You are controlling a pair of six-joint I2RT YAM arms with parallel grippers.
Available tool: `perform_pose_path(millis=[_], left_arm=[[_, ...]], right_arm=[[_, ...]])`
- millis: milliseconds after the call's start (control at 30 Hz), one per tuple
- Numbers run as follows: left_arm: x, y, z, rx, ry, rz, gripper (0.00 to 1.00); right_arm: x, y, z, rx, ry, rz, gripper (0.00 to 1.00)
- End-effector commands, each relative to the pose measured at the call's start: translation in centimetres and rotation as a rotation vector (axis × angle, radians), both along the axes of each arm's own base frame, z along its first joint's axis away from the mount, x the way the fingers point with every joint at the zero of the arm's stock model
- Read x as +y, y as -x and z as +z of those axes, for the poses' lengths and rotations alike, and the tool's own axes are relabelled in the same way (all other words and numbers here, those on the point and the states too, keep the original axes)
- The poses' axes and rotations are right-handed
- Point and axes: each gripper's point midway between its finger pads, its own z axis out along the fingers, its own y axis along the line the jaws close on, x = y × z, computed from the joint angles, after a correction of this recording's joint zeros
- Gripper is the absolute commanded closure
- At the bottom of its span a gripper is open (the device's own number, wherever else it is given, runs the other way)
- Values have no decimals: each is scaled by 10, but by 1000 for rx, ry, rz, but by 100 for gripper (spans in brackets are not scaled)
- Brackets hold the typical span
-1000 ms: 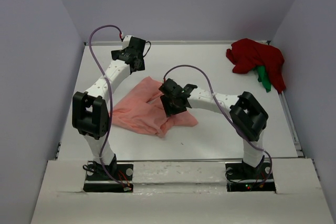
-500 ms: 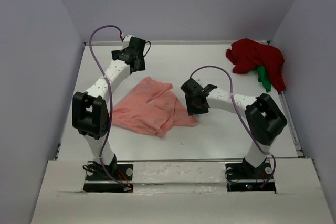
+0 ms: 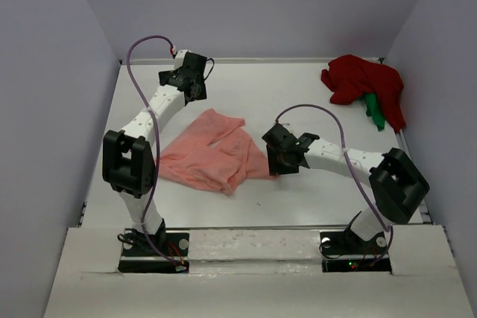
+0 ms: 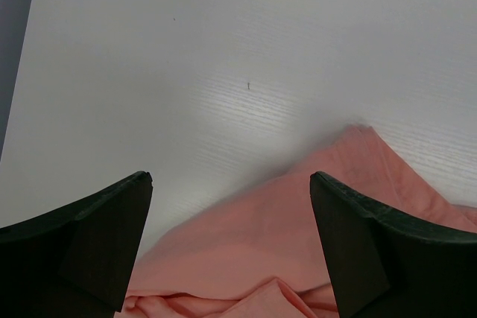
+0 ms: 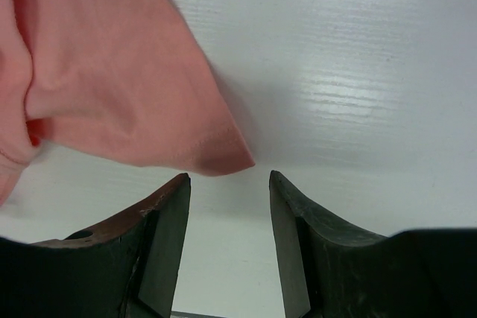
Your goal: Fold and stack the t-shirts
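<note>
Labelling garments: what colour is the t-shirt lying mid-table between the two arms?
Plain salmon-pink t-shirt, no print visible; it shows best in the right wrist view.

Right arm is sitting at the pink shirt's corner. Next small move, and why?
Probably ease the right gripper forward over the corner of the salmon shirt, then close on it. Its jaws stand apart with nothing between them, and the hemmed corner lies on the table just ahead of the gap. The shirt lies rumpled and is not yet folded.
</note>
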Motion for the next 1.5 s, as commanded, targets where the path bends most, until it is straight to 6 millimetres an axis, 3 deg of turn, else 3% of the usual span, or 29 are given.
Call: perform_pose_path(millis=[0,700,800,833,933,1133,1200,1300,1433,1467], left_arm=[[5,4,20,-46,12,-3,1],[5,11,32,-74,21,-12,1],[4,11,35,-84,30,-13,1],[3,12,35,-85,33,-15,1],[2,10,34,-86,34,-19,1],[0,12,34,-89,26,-15,1],[2,16,43,-114,20,20,1],[6,19,62,-172,15,45,1],[5,21,71,-183,20,36,1],[5,22,70,-176,18,37,1]], right_arm=[[9,-1,11,-39,-68,-28,48],[17,-13,-25,-5,-11,-12,49],[19,-14,-26,-7,-16,-14,60],[20,-14,-26,-6,-19,-11,77],[18,-14,-28,-7,-6,-12,100],[12,-21,-25,-46,24,-30,100],[2,-31,-15,-103,73,-53,100],[-9,-57,20,-215,173,-80,100],[-19,-97,103,-409,292,-112,100],[-19,-115,139,-489,290,-120,100]])
